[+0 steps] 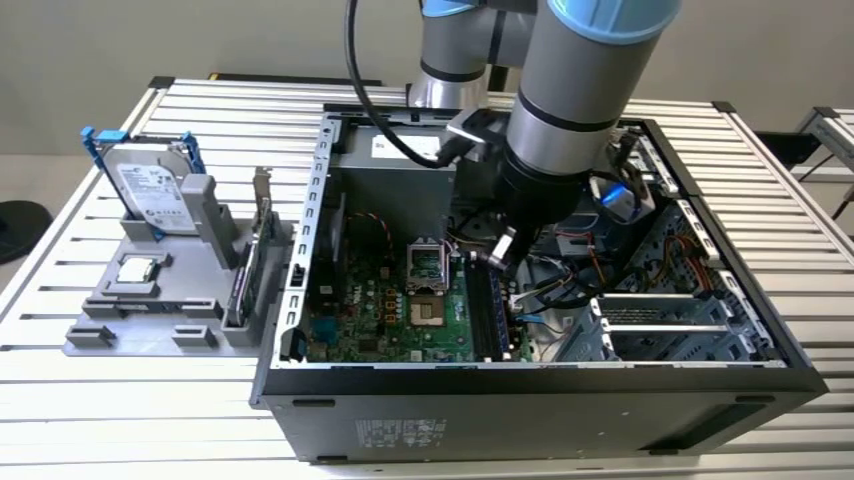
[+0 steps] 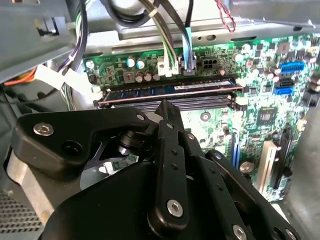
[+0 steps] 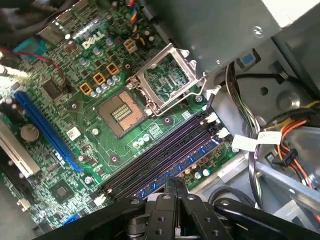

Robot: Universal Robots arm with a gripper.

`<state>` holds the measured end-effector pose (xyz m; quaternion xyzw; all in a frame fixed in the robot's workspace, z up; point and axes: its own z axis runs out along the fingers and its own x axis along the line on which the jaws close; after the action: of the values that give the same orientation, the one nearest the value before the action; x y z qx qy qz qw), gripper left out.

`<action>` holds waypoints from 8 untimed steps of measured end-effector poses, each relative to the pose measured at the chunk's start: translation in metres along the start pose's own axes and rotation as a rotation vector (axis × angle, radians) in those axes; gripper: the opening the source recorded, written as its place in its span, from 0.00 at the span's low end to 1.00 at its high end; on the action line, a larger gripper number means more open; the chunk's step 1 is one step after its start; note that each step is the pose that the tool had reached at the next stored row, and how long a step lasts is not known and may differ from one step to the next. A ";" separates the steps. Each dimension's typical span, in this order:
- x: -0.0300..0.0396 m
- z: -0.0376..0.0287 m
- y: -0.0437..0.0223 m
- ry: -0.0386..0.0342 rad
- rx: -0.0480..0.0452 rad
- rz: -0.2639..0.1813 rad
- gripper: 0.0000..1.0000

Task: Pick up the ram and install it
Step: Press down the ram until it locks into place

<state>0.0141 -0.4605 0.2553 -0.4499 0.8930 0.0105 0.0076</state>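
Ram (image 2: 170,91) sits in a slot on the green board (image 2: 260,100) inside the open PC case (image 1: 534,420), lying flat along the slot row, just ahead of the gripper tips in the second wrist view. In the first wrist view I see the same stick (image 3: 185,157) as the bluish strip in the slot nearest the gripper, w/ dark empty slots (image 3: 155,155) beside it on the far side.

Gripper (image 2: 167,111) hangs right above the slots, fingers drawn together to a narrow point w/ nothing between them; I see no contact w/ the ram. Exterior view shows the gripper (image 1: 505,252) low inside the case, over the slot row.

Beyond the slots from the gripper: open CPU socket (image 3: 120,111) w/ its metal frame (image 3: 167,80) swung up. Bundle of wires (image 3: 260,145) runs along the case wall to one side of the gripper.

Outside the case, at the exterior view's left, well away from the gripper: grey holder (image 1: 160,320) on the slatted table (image 1: 80,400), carrying a hard drive (image 1: 150,195) upright and a small silver chip (image 1: 138,270).
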 end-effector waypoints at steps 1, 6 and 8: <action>0.0000 0.0003 0.0000 0.0002 -0.0005 -0.017 0.00; 0.0000 0.0020 0.0000 0.0005 -0.0029 -0.098 0.00; 0.0001 0.0027 0.0000 0.0005 -0.0038 -0.131 0.00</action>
<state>0.0141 -0.4605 0.2526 -0.5073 0.8617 0.0115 0.0072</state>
